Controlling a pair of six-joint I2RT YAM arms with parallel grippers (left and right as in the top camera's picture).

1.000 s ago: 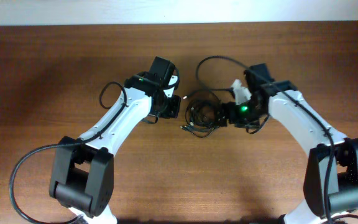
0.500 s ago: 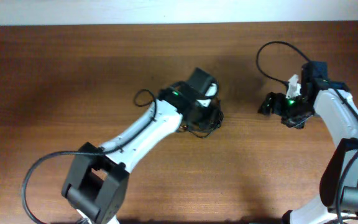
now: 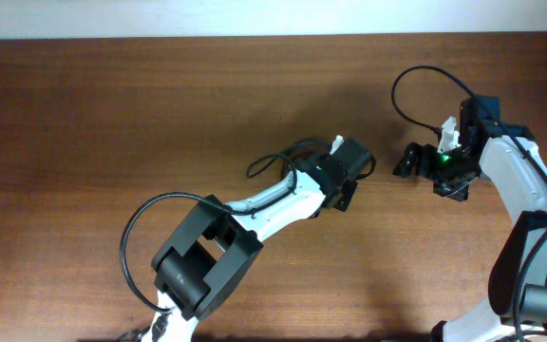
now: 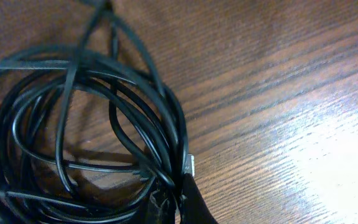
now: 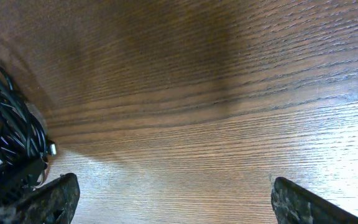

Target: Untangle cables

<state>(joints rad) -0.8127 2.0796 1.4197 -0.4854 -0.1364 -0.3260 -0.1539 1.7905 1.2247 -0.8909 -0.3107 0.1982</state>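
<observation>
The cables (image 4: pixel 86 130) are a coiled bundle of thin black cords filling the left of the left wrist view, with a small silvery plug (image 4: pixel 190 165) at the bundle's right edge. My left gripper (image 4: pixel 174 190) is shut on strands at that edge. From overhead the left gripper (image 3: pixel 351 173) covers the bundle. My right gripper (image 3: pixel 408 161) hangs to the right of it, open and holding nothing. In the right wrist view the right gripper (image 5: pixel 179 202) has its fingers (image 5: pixel 48 199) wide apart over bare wood, and the cables (image 5: pixel 8 130) lie at the left edge.
The wooden table (image 3: pixel 112 114) runs to a pale wall along the far edge. A thicker black arm cable (image 3: pixel 416 85) loops behind the right arm, and another arm cable (image 3: pixel 273 161) arcs beside the left forearm.
The left arm swung right over the bundle, opened briefly, then shut on the strands. The right arm pulled back to the right, away from the bundle, and opened wider.
</observation>
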